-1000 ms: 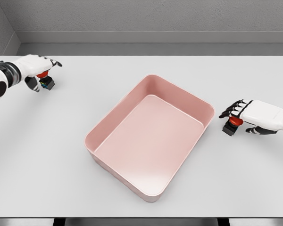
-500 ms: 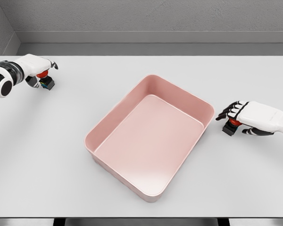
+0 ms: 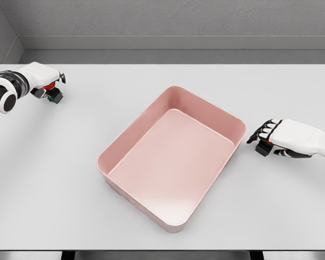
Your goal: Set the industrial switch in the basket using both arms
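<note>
Both hands are sitting over a switch at opposite ends of the table, either side of the pink basket.

I'm seeing my left hand curling around the far-left industrial switch, its red cap peeking out beneath the fingers. My right hand is covering the other switch just right of the basket; I can't tell whether those fingers are gripping it.

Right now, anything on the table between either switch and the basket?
Nothing visible. Bare table lies between the left switch under the left hand and the pink basket; likewise for the right switch under the right hand.
</note>
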Tool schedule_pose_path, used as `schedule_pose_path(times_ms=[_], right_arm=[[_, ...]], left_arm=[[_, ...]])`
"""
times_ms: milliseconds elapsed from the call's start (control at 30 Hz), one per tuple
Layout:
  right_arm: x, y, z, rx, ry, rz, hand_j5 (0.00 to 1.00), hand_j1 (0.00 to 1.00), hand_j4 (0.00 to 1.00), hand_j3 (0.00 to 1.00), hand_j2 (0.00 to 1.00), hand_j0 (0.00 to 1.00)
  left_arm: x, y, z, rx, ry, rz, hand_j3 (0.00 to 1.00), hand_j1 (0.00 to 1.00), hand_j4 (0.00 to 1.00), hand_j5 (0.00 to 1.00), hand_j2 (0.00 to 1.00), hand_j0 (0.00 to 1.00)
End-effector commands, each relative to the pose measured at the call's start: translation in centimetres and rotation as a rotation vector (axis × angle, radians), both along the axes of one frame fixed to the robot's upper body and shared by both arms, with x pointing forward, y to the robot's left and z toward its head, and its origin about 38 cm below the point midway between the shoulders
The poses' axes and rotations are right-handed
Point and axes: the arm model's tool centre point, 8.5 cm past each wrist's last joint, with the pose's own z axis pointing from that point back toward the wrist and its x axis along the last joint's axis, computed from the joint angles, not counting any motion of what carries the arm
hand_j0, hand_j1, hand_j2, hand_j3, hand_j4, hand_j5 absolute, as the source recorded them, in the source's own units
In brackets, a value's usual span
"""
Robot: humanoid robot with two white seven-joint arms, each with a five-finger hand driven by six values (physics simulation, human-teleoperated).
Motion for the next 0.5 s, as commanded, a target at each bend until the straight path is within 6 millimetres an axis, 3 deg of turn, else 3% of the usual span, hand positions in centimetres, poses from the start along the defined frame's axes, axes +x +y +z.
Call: schedule_pose_path(times_ms=[0, 467], right_arm=[[-0.02, 0.12, 0.16, 0.006, -0.001, 0.002, 0.76, 0.76, 0.76, 0.76, 0.76, 0.76], [-0.03, 0.11, 0.13, 0.004, 0.001, 0.002, 0.62, 0.62, 0.62, 0.62, 0.62, 0.62]], left_arm=[[-0.02, -0.04, -0.03, 0.002, -0.002, -0.003, 0.68, 0.68, 0.68, 0.68, 0.68, 0.68], [-0.18, -0.35, -0.24, -0.002, 0.003, -0.021, 0.54, 0.54, 0.54, 0.54, 0.54, 0.54]])
